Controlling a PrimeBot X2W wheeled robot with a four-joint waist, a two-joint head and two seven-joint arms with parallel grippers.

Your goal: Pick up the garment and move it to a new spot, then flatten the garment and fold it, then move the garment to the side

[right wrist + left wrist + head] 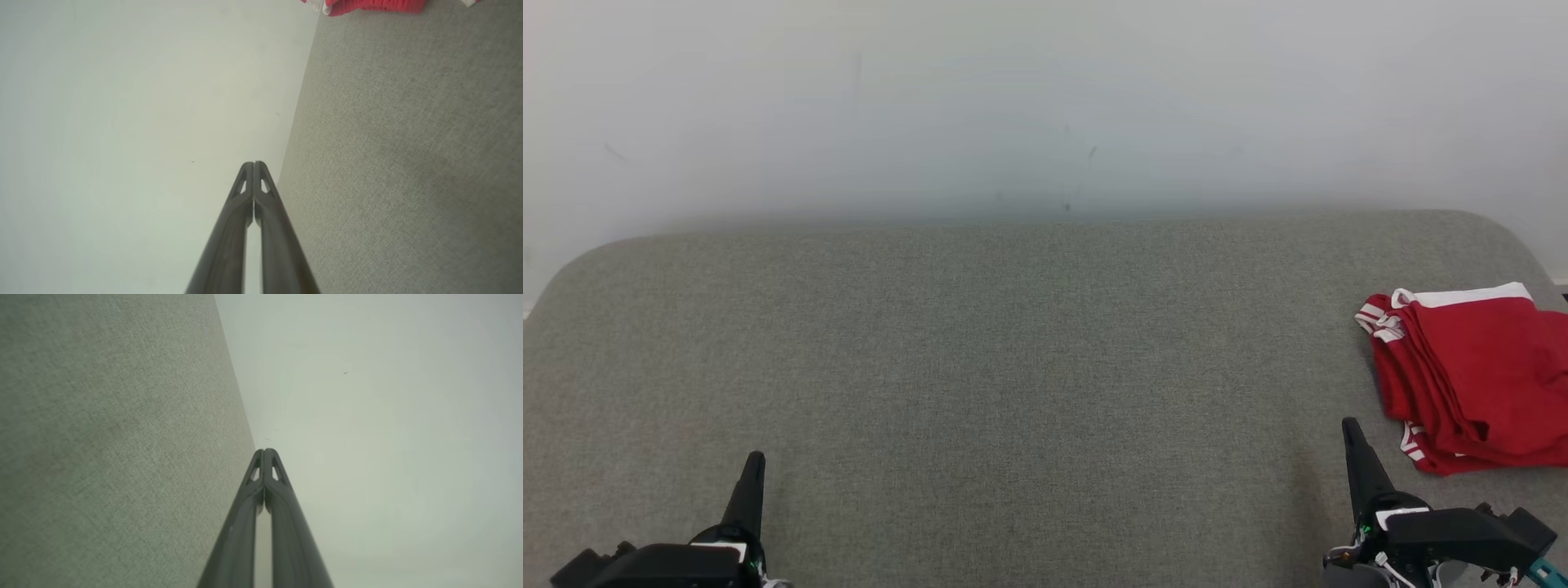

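Left gripper (756, 459): fingers pressed together tip to tip, pinching nothing, pointing away from me over the grey fabric-covered surface (1013, 367).

Right gripper (1350, 425): fingers likewise pressed together and empty. Neither pair of tips rests on the cloth surface; both hang clear above it.

Garment (1474, 376): red with white trim and white stripes. It lies just beyond the right gripper and off to its right, near it but apart, and well apart from the left gripper.

Step in hand, as I judge it: the garment sits in stacked layers at the side of the surface, so folding and moving aside look done and both arms look parked. The layers are loose and uneven. If I counted it as not yet handled, the next move would call for the right gripper to spread its fingers, reach forward and right, and pinch an upper edge through all layers.

Hard to make out: the garment's far right side is cut off by the head view's edge. The right wrist view catches just a strip of it at the top. I cannot tell what kind of garment it is. Beyond both tools stands a pale wall (1045, 98).
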